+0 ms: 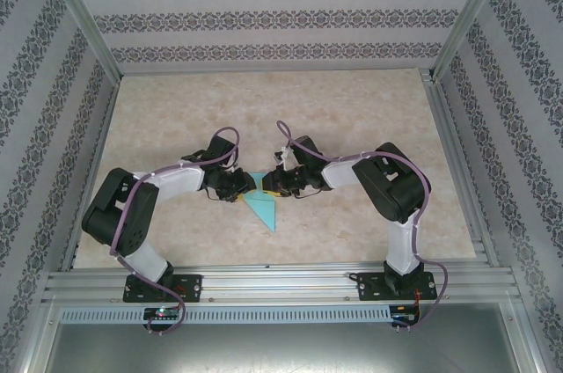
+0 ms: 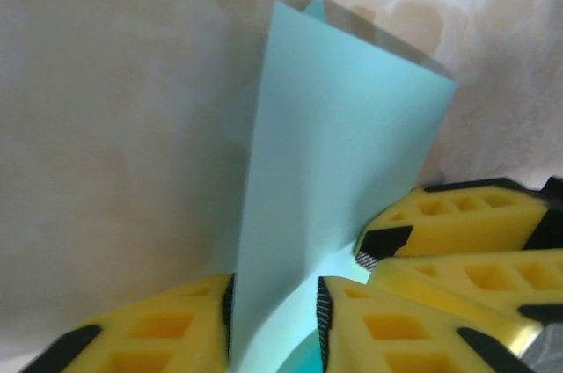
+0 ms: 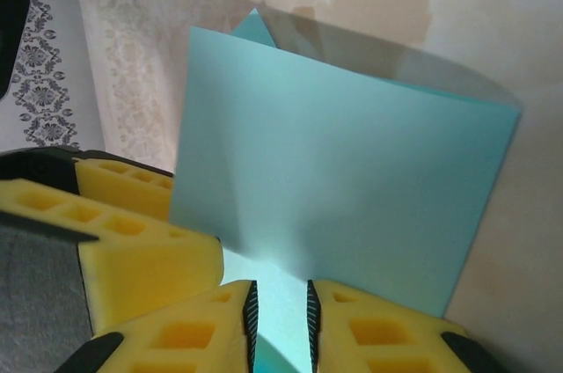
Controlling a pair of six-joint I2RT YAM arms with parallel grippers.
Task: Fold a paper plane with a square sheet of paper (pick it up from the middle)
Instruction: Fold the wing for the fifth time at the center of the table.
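Where the two arms meet over the middle of the desk (image 1: 352,109), the left hand (image 1: 236,186) reaches in from the left. Its yellow fingers (image 2: 149,333) stand close together, and the blue paper (image 1: 262,206) goes up through the thin gap between them. One edge of the paper runs along the left finger. I cannot tell if this hand squeezes the paper or just sits around it.

The paper is folded. From above, it sits between the two hands, and a pointed part of it lies on the desk, aiming toward the near edge. In the wrist views a big flap of it stands up tall, with a small tip peeking out behind the top.

Just beside the left hand, on the other side of the paper, is the right hand (image 1: 280,181). Its fingers (image 3: 387,329) are close together too, with the paper in the narrow gap. I cannot tell if it pinches the paper.
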